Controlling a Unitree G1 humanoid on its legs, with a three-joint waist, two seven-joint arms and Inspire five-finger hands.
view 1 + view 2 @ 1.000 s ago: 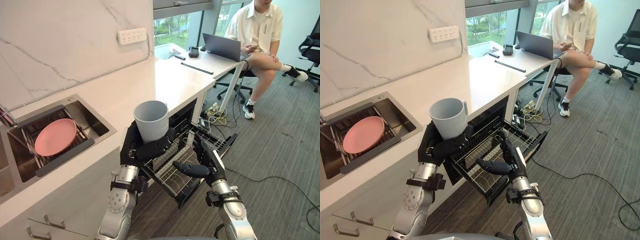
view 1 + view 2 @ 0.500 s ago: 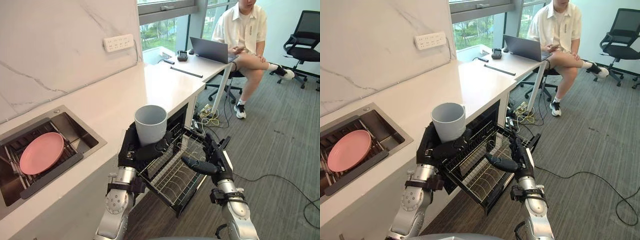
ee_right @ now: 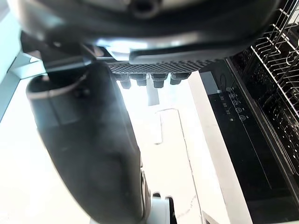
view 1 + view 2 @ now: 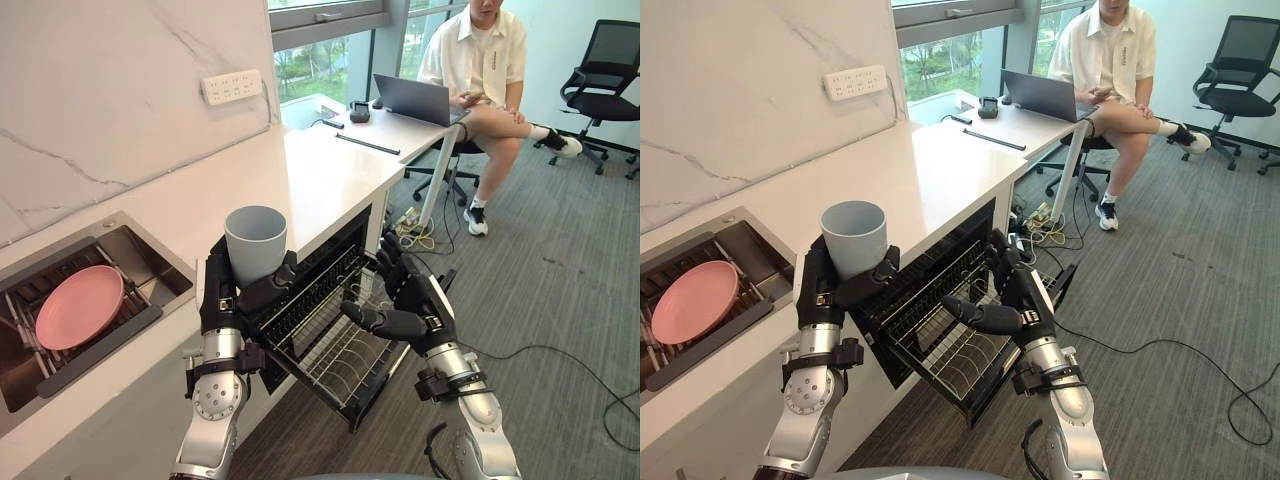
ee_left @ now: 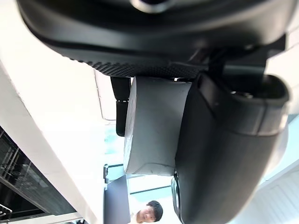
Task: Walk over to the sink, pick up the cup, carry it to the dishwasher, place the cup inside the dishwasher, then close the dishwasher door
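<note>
Grey cup stands upright, mouth up, in left robot hand.

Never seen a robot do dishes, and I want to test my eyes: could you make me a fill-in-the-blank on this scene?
The left hand holds the cup with its mouth facing ____.
The plate in the sink is coloured ____.
The right hand, near the dishwasher rack, holds ____.
Missing: up; pink; nothing.

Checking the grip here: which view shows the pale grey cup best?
The left eye view: the pale grey cup stands upright with its rim visible, and the left hand is curled round its base. The right eye view shows the same. The left wrist view shows its side, close up.
</note>
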